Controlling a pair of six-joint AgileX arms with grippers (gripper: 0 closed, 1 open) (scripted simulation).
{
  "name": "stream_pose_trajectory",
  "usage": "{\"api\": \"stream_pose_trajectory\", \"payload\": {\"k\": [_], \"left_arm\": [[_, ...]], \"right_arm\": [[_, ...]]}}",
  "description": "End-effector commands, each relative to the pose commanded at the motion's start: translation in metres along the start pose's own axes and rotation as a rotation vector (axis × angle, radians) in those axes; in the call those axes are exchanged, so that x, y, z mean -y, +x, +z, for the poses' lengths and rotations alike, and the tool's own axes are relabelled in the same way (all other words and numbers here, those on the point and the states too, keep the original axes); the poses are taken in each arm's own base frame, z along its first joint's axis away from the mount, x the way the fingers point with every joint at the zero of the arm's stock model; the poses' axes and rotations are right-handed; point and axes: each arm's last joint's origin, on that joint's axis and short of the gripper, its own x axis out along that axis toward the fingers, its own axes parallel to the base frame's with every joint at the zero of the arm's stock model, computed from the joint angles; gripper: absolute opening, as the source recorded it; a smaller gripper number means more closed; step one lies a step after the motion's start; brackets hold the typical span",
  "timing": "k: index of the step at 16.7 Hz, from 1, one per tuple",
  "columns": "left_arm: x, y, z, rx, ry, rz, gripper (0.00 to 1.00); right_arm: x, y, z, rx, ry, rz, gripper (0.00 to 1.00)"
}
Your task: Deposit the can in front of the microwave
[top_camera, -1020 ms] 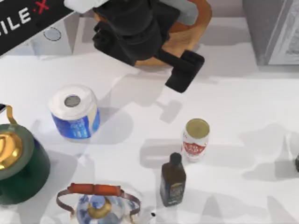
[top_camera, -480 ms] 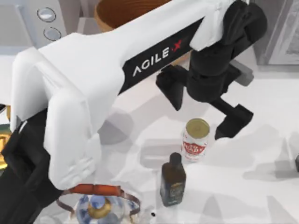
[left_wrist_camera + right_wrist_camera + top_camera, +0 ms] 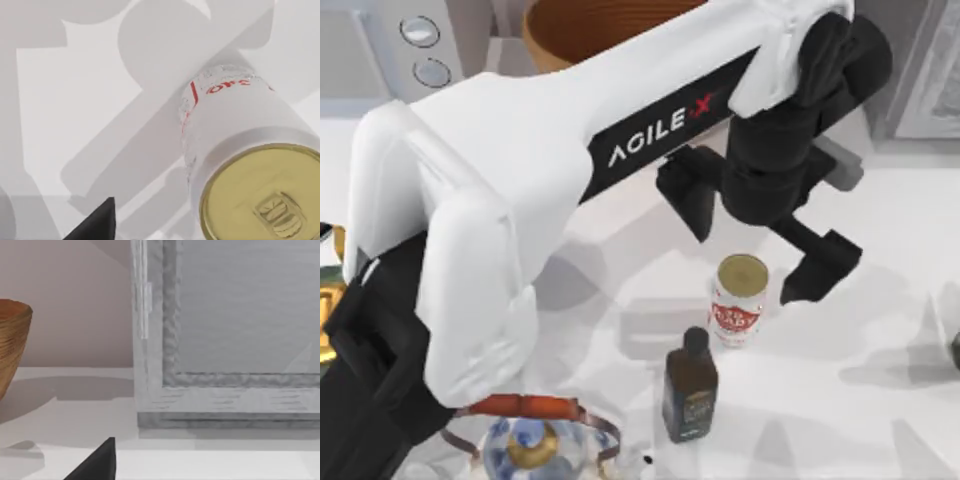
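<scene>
While the can (image 3: 739, 300) stands upright on the table (image 3: 880, 250) beside a dark bottle (image 3: 689, 385), the left gripper (image 3: 750, 235) hovers above it, fingers spread wide, holding nothing; the microwave (image 3: 405, 45) sits far left.

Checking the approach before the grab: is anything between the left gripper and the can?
Nothing visible. The left gripper hangs open just above the can, jaws spread to either side of it. The dark bottle stands beside the can, clear of the descent.
</scene>
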Motion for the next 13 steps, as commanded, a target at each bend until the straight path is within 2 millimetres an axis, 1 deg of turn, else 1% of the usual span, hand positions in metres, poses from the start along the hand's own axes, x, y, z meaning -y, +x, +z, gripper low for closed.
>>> {"api": "stream_pose_trajectory", "payload": {"k": [1,4,6,11,13], "left_arm": [[0.000,0.007,0.001,0.001,0.000,0.000,1.00],[0.001,0.037,0.000,-0.008,0.000,0.000,1.00],[0.001,0.049,-0.001,-0.005,0.000,0.000,1.00],[0.001,0.052,-0.001,-0.004,0.000,0.000,1.00],[0.001,0.052,-0.001,-0.004,0.000,0.000,0.85]], "right_arm": [[0.000,0.000,0.000,0.000,0.000,0.000,1.00],[0.000,0.000,0.000,0.000,0.000,0.000,1.00],[0.000,0.000,0.000,0.000,0.000,0.000,1.00],[0.000,0.000,0.000,0.000,0.000,0.000,1.00],[0.000,0.000,0.000,0.000,0.000,0.000,1.00]]}}
